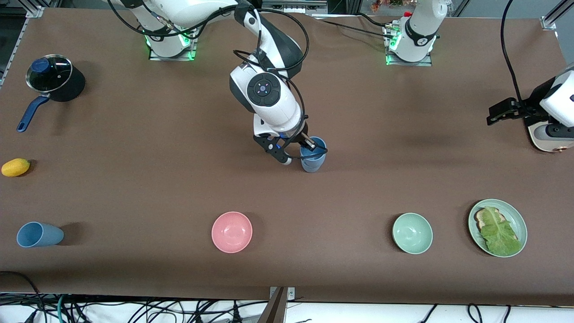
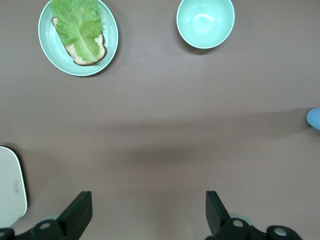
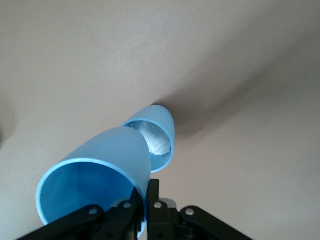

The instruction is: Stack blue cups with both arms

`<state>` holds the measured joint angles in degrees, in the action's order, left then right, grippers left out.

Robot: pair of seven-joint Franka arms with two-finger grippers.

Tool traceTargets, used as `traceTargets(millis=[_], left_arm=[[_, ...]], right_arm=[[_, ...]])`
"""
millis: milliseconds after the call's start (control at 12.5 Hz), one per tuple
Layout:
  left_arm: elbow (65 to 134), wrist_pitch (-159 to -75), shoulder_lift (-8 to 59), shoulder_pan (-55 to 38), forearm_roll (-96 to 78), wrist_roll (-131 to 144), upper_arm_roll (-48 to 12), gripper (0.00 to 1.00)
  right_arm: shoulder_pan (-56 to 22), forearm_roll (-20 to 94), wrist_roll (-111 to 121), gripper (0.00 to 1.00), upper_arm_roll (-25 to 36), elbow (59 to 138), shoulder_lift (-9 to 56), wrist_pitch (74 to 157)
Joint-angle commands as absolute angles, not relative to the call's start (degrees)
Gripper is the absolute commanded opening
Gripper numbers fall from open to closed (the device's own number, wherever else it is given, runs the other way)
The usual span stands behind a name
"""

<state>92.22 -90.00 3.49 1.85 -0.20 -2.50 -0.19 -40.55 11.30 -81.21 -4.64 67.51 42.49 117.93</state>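
Right gripper (image 1: 299, 150) at frame center, clamped on a blue cup's (image 1: 312, 154) rim, over a second cup (image 3: 156, 135). Left gripper (image 2: 147, 212) waits, fingers wide apart, holding nothing.

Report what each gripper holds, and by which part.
The right gripper pinches a blue cup by its rim wall, over a second cup. The left gripper is open, holding nothing.
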Motion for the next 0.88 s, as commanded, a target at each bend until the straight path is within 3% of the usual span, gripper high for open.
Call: traceTargets(millis=[0,800], left_arm=[[94.04,-91.05,1.76,-0.26,-0.97,-3.16,1.32,1.00],[93.43,-91.14,1.85,-0.18,-1.05,-3.52,1.14,1.00]], right_arm=[[-41.40,10.90,-82.09,0.00,-4.04,66.80,42.45,114.80],[-41.57,9.93,-82.18,0.00,-4.13,66.88,42.98,114.87]])
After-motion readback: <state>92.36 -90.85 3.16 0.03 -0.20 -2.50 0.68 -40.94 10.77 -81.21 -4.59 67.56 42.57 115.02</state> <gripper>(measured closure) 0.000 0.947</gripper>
